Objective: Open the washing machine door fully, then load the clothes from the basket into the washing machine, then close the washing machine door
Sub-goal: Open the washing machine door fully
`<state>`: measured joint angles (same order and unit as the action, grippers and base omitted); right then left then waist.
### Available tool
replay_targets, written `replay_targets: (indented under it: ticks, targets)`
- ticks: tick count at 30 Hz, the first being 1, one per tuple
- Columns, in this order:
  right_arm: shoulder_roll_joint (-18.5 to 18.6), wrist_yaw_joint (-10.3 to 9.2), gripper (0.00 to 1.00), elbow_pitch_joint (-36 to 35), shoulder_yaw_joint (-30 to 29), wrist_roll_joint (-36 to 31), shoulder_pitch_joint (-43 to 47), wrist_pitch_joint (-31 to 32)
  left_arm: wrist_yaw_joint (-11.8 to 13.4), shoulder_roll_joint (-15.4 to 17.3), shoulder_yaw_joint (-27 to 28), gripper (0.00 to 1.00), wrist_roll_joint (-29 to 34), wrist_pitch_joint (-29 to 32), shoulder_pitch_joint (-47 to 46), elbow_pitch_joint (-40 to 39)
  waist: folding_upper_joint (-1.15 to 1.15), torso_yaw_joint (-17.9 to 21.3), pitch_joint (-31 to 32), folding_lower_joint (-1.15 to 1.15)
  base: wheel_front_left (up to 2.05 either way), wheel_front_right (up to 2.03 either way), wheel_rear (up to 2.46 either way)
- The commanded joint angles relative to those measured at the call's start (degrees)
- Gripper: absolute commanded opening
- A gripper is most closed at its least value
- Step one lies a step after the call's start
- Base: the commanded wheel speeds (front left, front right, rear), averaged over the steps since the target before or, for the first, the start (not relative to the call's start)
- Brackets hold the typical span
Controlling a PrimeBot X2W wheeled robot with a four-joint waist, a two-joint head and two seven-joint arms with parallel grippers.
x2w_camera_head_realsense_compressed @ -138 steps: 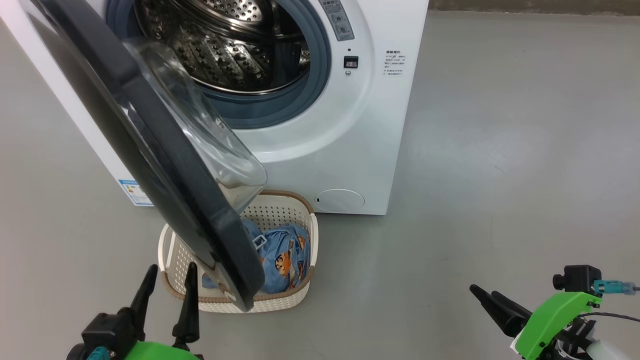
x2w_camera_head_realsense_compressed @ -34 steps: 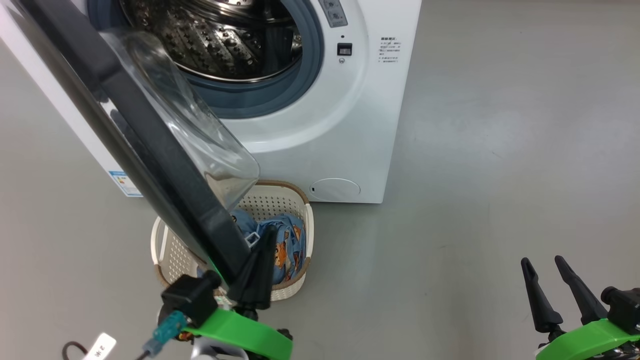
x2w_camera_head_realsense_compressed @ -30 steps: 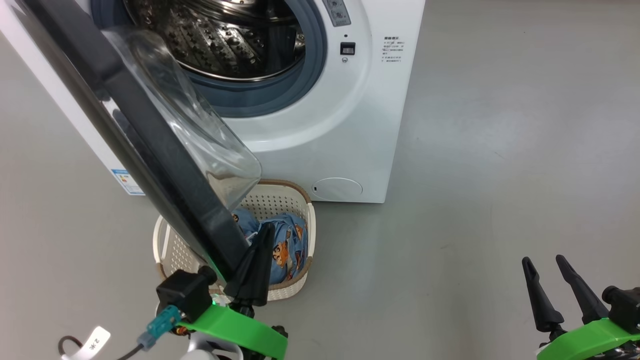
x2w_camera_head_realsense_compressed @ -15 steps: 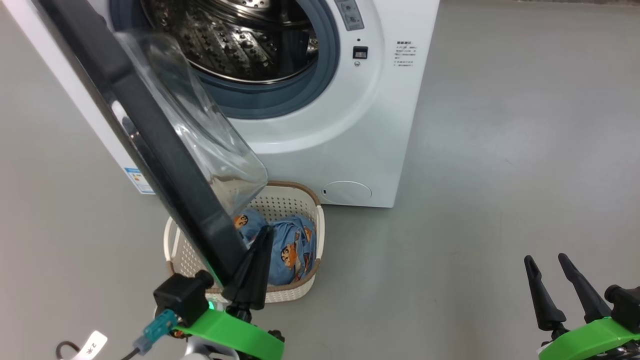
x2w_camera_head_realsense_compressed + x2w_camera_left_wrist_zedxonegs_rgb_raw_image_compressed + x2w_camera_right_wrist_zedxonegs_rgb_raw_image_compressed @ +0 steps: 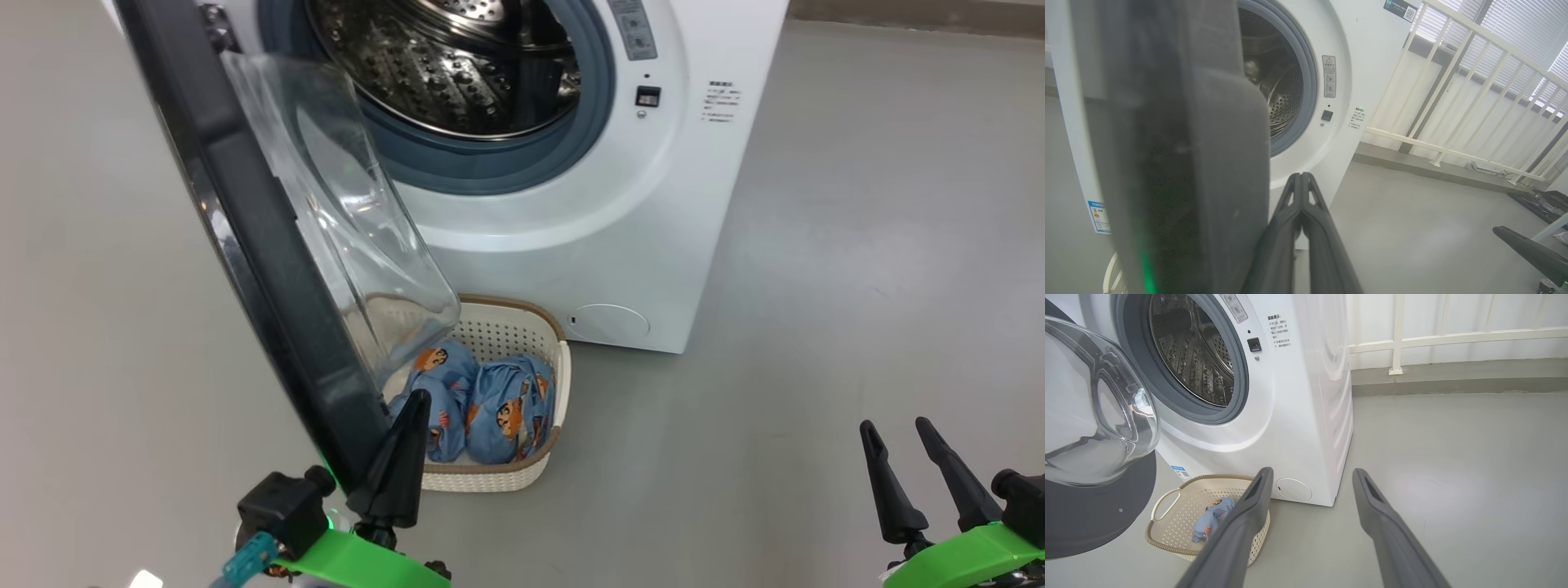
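Beside the lower edge of the washing machine door [image 5: 253,245], the left gripper [image 5: 417,398] sat with jaws pressed together; the right gripper [image 5: 894,423] hung well apart, jaws spread.

Basket [image 5: 490,480] on floor [image 5: 857,286], in frt of washer [image 5: 637,245]
Clothes [image 5: 506,412] in basket; door [image 5: 261,269] hangs open at washer's L, above basket's L end.

- On the washing machine [image 5: 1367,61] front you will see a grey label [image 5: 1329,76] headed by a warning triangle; its wording is too small to read.
- A dark sticker [image 5: 1401,8] higher up carries a QR code.
- The printed lines [image 5: 1359,118] nearby: illegible.
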<state>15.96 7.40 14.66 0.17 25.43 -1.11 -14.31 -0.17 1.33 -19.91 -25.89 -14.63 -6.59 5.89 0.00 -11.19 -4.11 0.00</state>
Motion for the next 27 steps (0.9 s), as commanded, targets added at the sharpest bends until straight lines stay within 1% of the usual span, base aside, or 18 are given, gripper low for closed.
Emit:
replay_targets:
  ticks: [1, 5, 11, 13, 15, 20, 27]
  targets:
    - [1.27, 0.09, 1.0, -1.48, 1.01, 0.31, 0.29, -0.69, 1.29, 1.54, 4.17, 0.0, 0.65, -0.37, -0.43, -1.14, 0.0, -1.38, 0.1, 0.0, 0.0, 0.0, 0.0]
    - [1.04, 0.09, 1.0, -1.54, 0.9, 0.2, 0.44, -0.69, 1.84, 1.91, 5.02, 0.0, 2.12, -0.37, 0.3, -1.36, 0.0, -2.77, 0.07, 0.0, 0.0, 0.0, 0.0]
    - [0.72, 0.09, 1.0, -1.59, 0.75, 0.12, 0.63, -0.69, 2.81, 3.09, 6.79, 0.0, 2.64, -0.37, 1.11, -1.58, 0.0, -4.23, -0.04, 0.0, 0.0, 0.0, 0.0]
    - [0.5, 0.09, 1.0, -1.56, 0.8, 0.11, 0.81, -0.69, 3.91, 4.33, 7.88, 0.0, 3.05, -0.07, 1.77, -1.78, 0.0, -4.84, 0.13, 0.0, 0.0, 0.0, 0.0]
    - [0.42, 0.09, 1.0, -1.56, 0.81, 0.08, 0.87, -0.69, 4.22, 4.74, 8.23, 0.0, 3.09, 0.16, 2.02, -2.0, 0.0, -5.0, 0.13, 0.0, 0.0, 0.0, 0.0]
    - [0.19, 0.09, 1.0, -1.66, 0.78, 0.05, 1.12, -0.69, 6.28, 6.71, 10.63, 0.0, 2.92, 1.67, 3.37, -3.3, 0.0, -5.76, 0.0, 0.0, 0.0, 0.0, 0.0]
    - [0.02, 0.09, 1.0, -1.91, 1.21, 0.06, 0.88, -0.69, 8.12, 9.73, 15.1, 0.0, 1.96, 1.92, 3.43, -3.27, 0.0, -6.36, -0.65, 0.0, 0.0, 0.0, 0.0]
